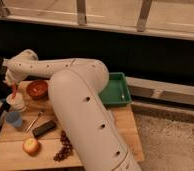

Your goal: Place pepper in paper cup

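Your arm [75,95] fills the middle of the frame: a thick, smooth off-white shell dotted with small dark holes, bending from the lower centre up to the upper left. Its gripper [11,86] sits at the left edge, directly above the paper cup [16,102]. You can see the pepper [13,91] there, a thin orange-red sliver hanging point-down between gripper and cup, its lower end at or just inside the cup's rim. The gripper is opening to let go of the pepper, though you cannot make out the fingers clearly.

The paper cup is short, matte off-white, with a wide round rim. Just below it stands one small blue cup [13,119]. To the upper right of the paper cup is one round red-orange bowl [37,89], glossy inside.

On the pale wooden table [124,131] you also have one flat black bar [44,128], one thin metallic utensil [34,121] lying diagonally beside it, one round yellow-red apple [30,145] at the lower left, and one dark bunch of grapes [64,147] next to the arm. One green rectangular tray [119,91] with raised walls sits at the right, partly hidden by the arm.
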Robot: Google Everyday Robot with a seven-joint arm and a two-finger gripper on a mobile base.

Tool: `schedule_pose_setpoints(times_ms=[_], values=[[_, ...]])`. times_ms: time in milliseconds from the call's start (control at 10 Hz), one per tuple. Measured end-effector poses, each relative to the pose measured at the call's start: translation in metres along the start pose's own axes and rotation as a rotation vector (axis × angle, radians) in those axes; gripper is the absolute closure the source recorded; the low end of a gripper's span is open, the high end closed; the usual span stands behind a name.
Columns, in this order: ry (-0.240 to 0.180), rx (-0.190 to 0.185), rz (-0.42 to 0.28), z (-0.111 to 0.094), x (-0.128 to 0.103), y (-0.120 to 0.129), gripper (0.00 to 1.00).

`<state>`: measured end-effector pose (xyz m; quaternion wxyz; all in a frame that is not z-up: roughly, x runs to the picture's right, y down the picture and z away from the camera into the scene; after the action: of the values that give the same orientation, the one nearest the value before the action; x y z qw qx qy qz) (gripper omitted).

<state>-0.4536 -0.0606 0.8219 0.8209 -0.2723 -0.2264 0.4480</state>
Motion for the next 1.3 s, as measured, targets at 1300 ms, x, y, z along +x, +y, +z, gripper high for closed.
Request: schedule_pose_setpoints(times_ms=[1300], values=[[0.069, -0.043, 0.006, 0.007, 0.031, 0.03, 0.4]])
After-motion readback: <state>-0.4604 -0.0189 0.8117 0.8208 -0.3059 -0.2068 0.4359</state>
